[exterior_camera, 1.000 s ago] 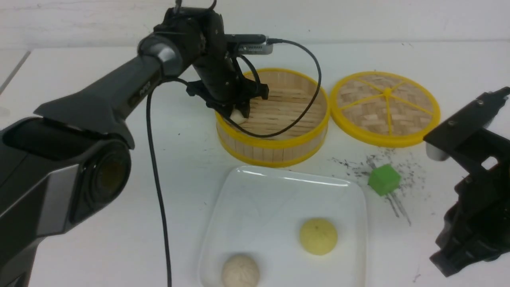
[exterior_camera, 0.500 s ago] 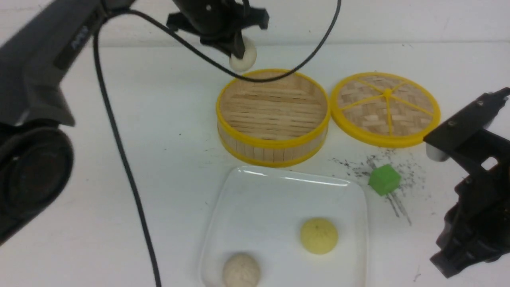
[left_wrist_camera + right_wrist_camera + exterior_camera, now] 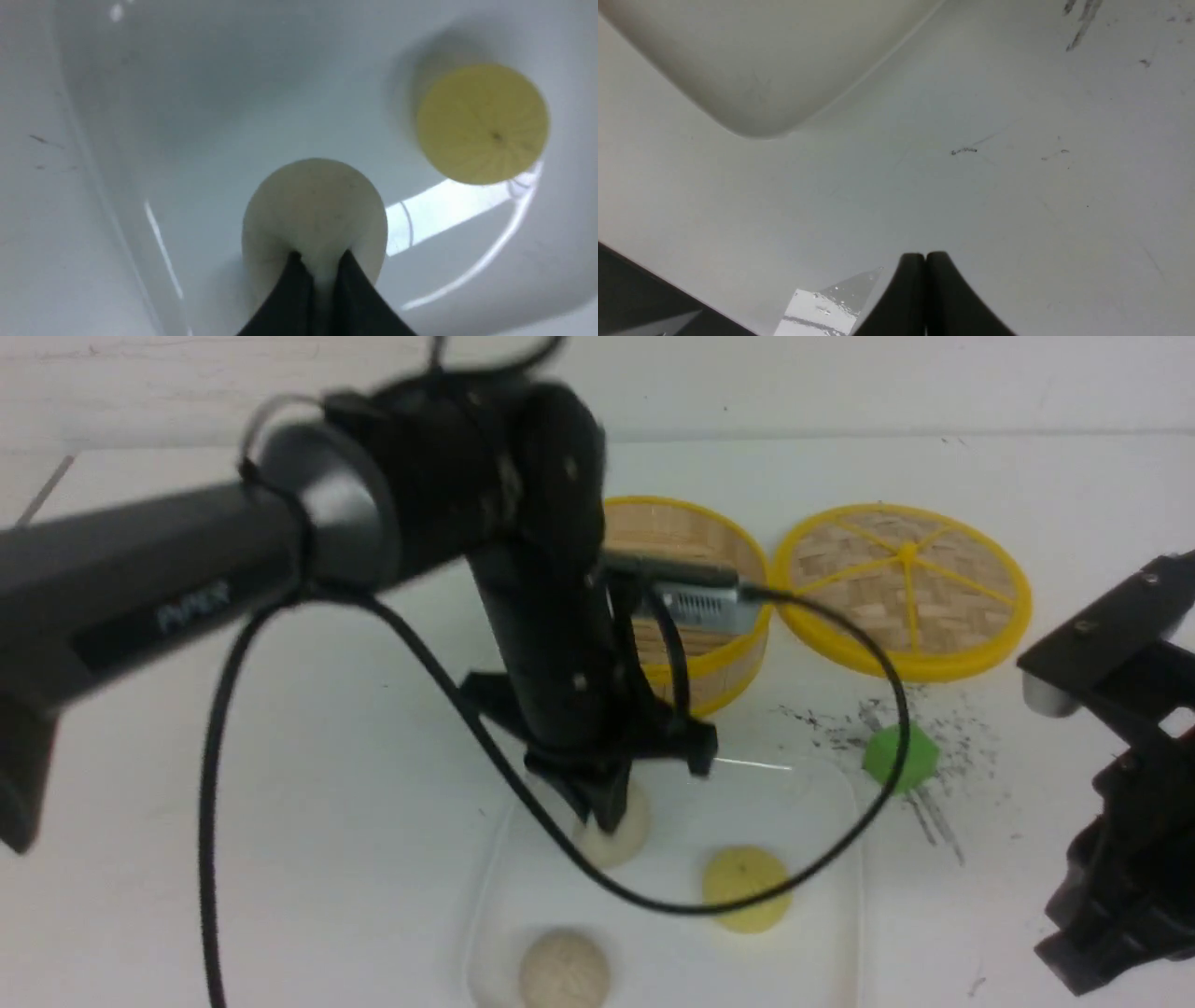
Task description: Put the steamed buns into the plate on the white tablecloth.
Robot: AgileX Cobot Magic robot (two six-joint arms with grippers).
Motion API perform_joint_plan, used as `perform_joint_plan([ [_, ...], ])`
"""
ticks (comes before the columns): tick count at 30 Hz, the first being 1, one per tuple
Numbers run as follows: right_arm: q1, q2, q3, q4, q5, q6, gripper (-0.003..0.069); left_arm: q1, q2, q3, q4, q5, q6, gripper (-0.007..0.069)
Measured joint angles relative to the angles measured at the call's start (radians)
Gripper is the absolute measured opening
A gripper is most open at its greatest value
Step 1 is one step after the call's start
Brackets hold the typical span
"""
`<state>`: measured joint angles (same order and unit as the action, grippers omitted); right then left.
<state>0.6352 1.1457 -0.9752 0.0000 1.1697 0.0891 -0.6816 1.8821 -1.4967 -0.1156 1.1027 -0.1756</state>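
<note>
My left gripper (image 3: 602,817) is shut on an off-white steamed bun (image 3: 618,835), pinching its top. It holds the bun low over the far middle of the white plate (image 3: 845,896); whether the bun touches the dish I cannot tell. In the left wrist view the black fingertips (image 3: 299,270) dig into the bun (image 3: 315,205) above the plate (image 3: 210,93). A pale yellow bun (image 3: 747,889) (image 3: 481,123) and a beige bun (image 3: 563,971) lie in the plate. My right gripper (image 3: 926,256) is shut and empty above the white tablecloth (image 3: 1017,186), beside the plate's corner (image 3: 761,56).
The round bamboo basket (image 3: 719,644) stands behind the plate, partly hidden by my left arm, with its woven lid (image 3: 904,588) flat to its right. A green cube (image 3: 901,756) sits among dark specks. My left arm's cable (image 3: 840,840) loops over the plate. The right arm (image 3: 1120,821) stands at the right edge.
My left gripper closed on the off-white bun in the basket, lifted it high, then brought it toward me and down over the plate. The right arm barely shifted.
</note>
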Motion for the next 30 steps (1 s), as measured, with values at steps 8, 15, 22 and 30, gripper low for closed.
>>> perform_joint_plan([
  [8,0.0,-0.286,0.0,-0.061,0.07,0.053,0.0026,-0.067,0.073,0.059,0.076,-0.19,-0.153,0.0242],
  [15,0.0,-0.597,0.0,-0.065,0.087,0.063,0.0034,-0.07,0.072,0.059,0.091,-0.199,-0.158,0.0456],
  [22,0.0,-1.001,0.077,-0.065,0.018,0.084,0.0043,-0.072,-0.009,0.035,0.195,-0.218,-0.16,0.056],
  [30,0.0,-1.096,0.453,-0.065,-0.491,0.085,0.0043,-0.072,-0.083,-0.027,0.254,-0.215,-0.16,0.0488],
])
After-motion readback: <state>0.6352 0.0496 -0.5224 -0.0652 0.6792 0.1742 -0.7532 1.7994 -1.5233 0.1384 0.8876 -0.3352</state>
